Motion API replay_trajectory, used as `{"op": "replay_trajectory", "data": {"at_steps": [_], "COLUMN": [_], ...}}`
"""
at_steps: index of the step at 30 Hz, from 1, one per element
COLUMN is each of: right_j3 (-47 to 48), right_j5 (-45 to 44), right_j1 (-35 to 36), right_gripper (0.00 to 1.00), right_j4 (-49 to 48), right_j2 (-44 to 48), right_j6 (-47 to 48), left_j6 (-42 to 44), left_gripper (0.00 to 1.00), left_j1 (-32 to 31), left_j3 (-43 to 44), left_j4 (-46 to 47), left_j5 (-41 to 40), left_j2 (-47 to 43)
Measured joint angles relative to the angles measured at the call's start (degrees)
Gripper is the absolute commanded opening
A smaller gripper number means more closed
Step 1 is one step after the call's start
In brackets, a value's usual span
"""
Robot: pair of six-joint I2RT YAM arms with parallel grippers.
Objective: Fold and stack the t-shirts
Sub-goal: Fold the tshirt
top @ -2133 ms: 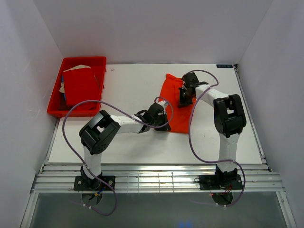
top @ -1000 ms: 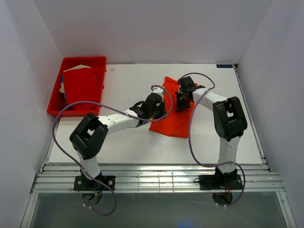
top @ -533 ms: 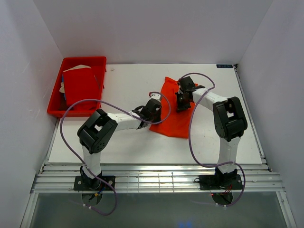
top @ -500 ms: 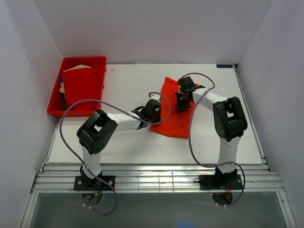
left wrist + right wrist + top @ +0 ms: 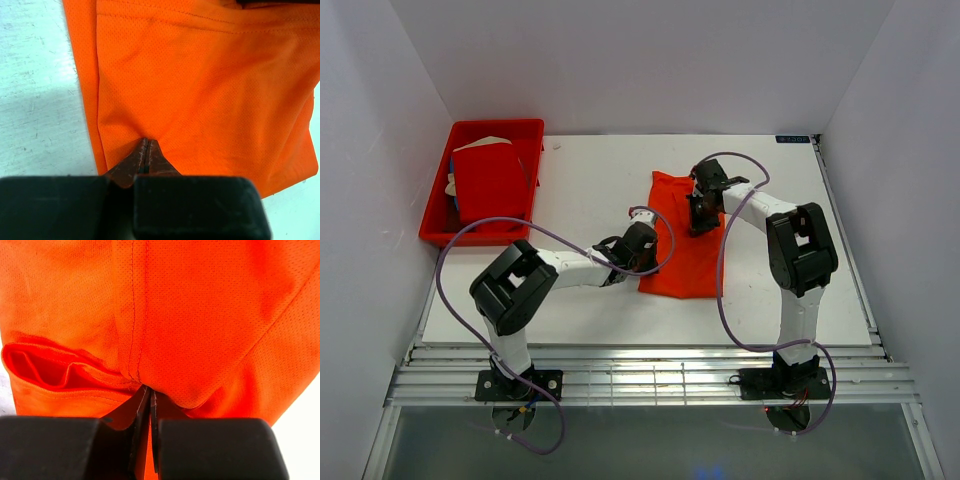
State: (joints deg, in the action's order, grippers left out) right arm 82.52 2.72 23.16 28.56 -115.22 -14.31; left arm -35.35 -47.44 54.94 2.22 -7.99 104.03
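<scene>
The bright orange t-shirt (image 5: 682,250) lies on the white table as a long folded strip, and it fills both wrist views (image 5: 200,85) (image 5: 200,305). My left gripper (image 5: 646,256) (image 5: 146,142) is shut on a pucker of cloth near the strip's left edge. My right gripper (image 5: 697,226) (image 5: 150,390) is shut on a seam fold near the strip's middle, beside a sleeve opening (image 5: 45,367). The deeper red t-shirt (image 5: 492,185) rests folded in the red tray (image 5: 433,236) at the far left.
The white table (image 5: 590,170) ends at a metal rail along the near edge. White walls close in the left, back and right. A purple cable loops off each arm. Something white (image 5: 490,141) shows behind the red shirt in the tray.
Both grippers stayed shut on the orange shirt. The left gripper moved to the left, the cloth shifted left, and the strip now lies straighter.
</scene>
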Motion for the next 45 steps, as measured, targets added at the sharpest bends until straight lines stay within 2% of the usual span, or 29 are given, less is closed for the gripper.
{"op": "replay_trajectory", "data": {"at_steps": [10,11,14,15,17,18,20,21,23,24,25,31,35,45], "right_j3": [0.20,0.17,-0.52,-1.33,-3.37,-4.74,-8.50,-10.58,-15.89,-18.62,-21.38,-34.32,-37.51,-42.73], "right_j5": [0.24,0.07,-1.38,-2.25,-3.48,-3.89,-4.48,-4.66,-4.94,-4.92,-4.92,-4.74,-4.61,-3.34], "right_j1": [0.13,0.26,0.81,0.98,1.38,1.40,1.73,1.90,2.14,2.25,2.34,2.56,2.75,2.80], "right_gripper": [0.10,0.13,0.32,0.43,0.49,0.56,0.64,0.68,0.70,0.71,0.71,0.71,0.71,0.68], "right_j4": [1.09,1.66,3.10,3.26,3.54,3.13,2.54,2.51,2.05,2.01,2.05,3.45,2.93,-1.14], "right_j2": [0.37,0.96,5.42,8.17,15.17,19.04,26.88,30.21,35.65,37.09,37.90,38.42,41.05,42.58], "right_j6": [0.22,0.28,0.68,0.72,0.70,0.57,-0.17,-0.52,-1.68,-2.05,-2.62,-6.10,-7.87,-10.71], "left_j6": [-1.86,-1.97,-2.01,-2.05,-2.05,-2.08,-1.86,-1.79,-2.43,-2.40,-2.29,-3.17,-3.69,-6.62], "left_gripper": [0.00,0.00,0.00,0.00,0.22,0.37,0.69,0.72,0.79,0.91,0.97,0.98,0.97,0.95], "left_j1": [-0.44,-0.55,-0.79,-0.79,-0.81,-0.81,-0.79,-0.79,-0.74,-0.72,-0.72,0.04,1.03,3.82], "left_j3": [0.09,0.20,0.61,0.94,1.92,2.56,3.72,3.98,3.87,3.41,2.95,-3.56,-7.19,-14.19], "left_j4": [-3.21,-4.50,-8.94,-10.34,-12.81,-13.75,-15.02,-15.43,-15.96,-15.98,-16.00,-16.68,-15.89,-5.53], "left_j5": [-0.02,-0.09,-1.22,-1.86,-3.48,-4.22,-5.29,-5.64,-5.79,-5.35,-4.90,0.79,4.61,13.20], "left_j2": [-1.44,-1.95,-4.66,-5.92,-9.18,-10.82,-13.99,-15.39,-17.81,-18.78,-19.21,-19.28,-19.28,-18.60]}}
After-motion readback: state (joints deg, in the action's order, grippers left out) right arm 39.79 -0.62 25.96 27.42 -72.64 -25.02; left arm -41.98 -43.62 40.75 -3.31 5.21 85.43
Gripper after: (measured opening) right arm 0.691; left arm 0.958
